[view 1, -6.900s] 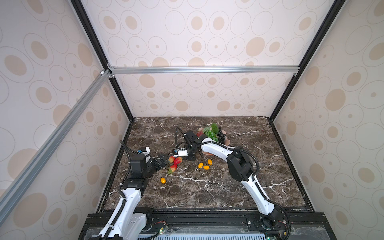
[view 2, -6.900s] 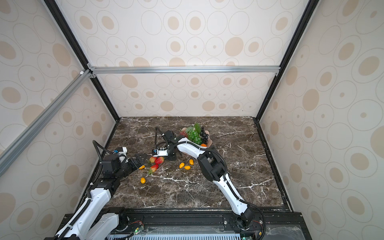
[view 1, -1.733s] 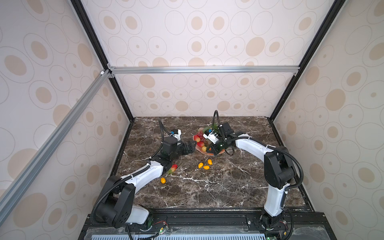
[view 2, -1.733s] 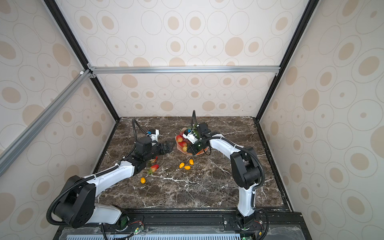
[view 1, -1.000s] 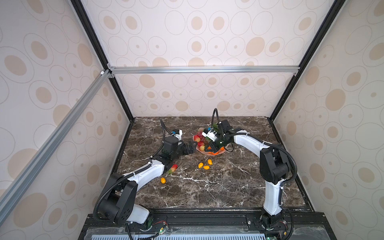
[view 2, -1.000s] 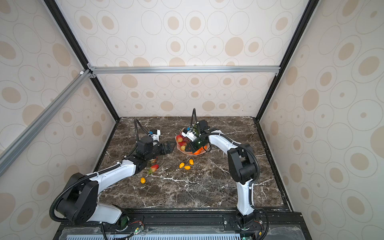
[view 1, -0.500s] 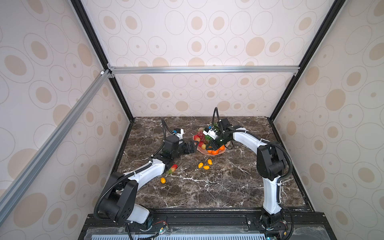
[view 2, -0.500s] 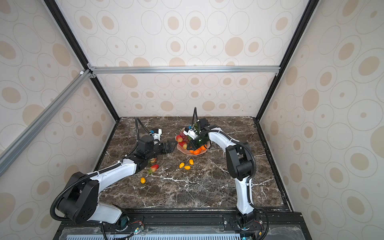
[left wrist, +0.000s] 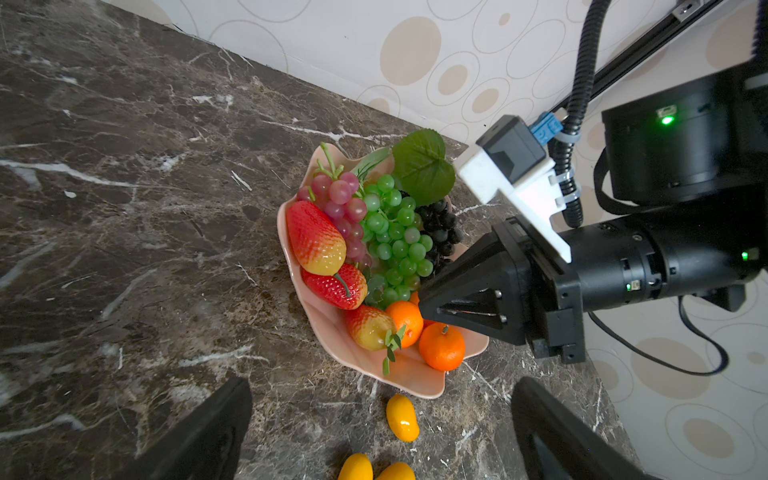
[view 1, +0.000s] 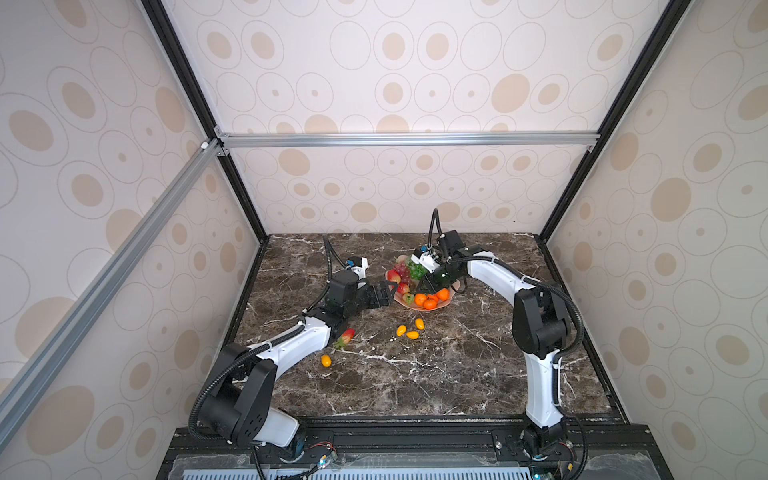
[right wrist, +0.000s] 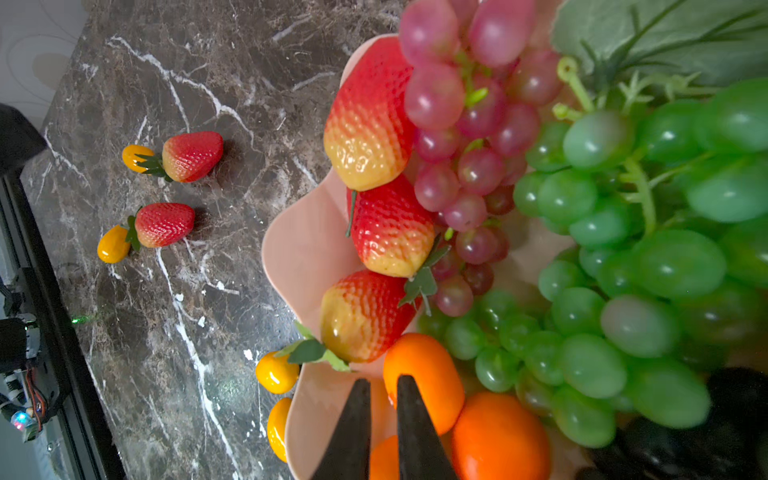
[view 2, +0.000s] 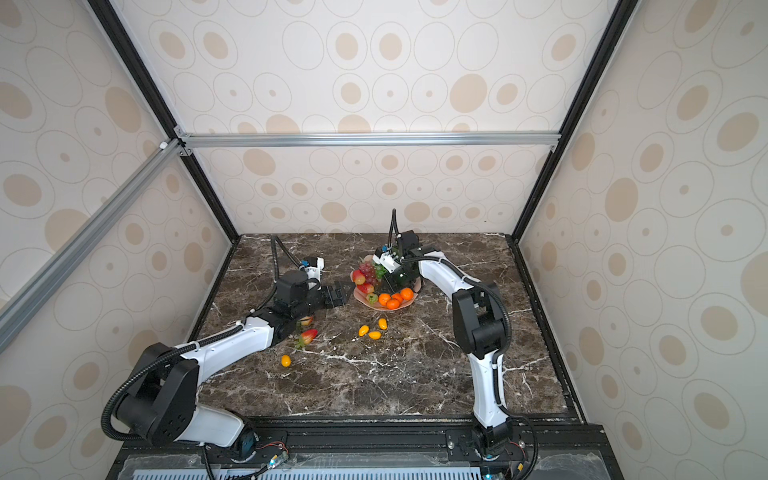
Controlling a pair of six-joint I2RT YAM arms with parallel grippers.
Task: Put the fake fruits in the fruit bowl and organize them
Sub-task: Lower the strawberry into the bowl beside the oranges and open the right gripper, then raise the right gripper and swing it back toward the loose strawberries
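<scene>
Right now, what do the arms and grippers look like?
Left arm and right arm: white shells, black joints, ribbed black hoses. Left gripper and right gripper: black, tapered triangular fingers. White wrist-camera mounts with blue connectors; green lights on the right.

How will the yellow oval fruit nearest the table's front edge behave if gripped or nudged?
The yellow oval looks glossy and rounded, so it may slip when pinched. Free on the smooth marble table, it would probably roll if nudged. Likely light, being small.
</scene>
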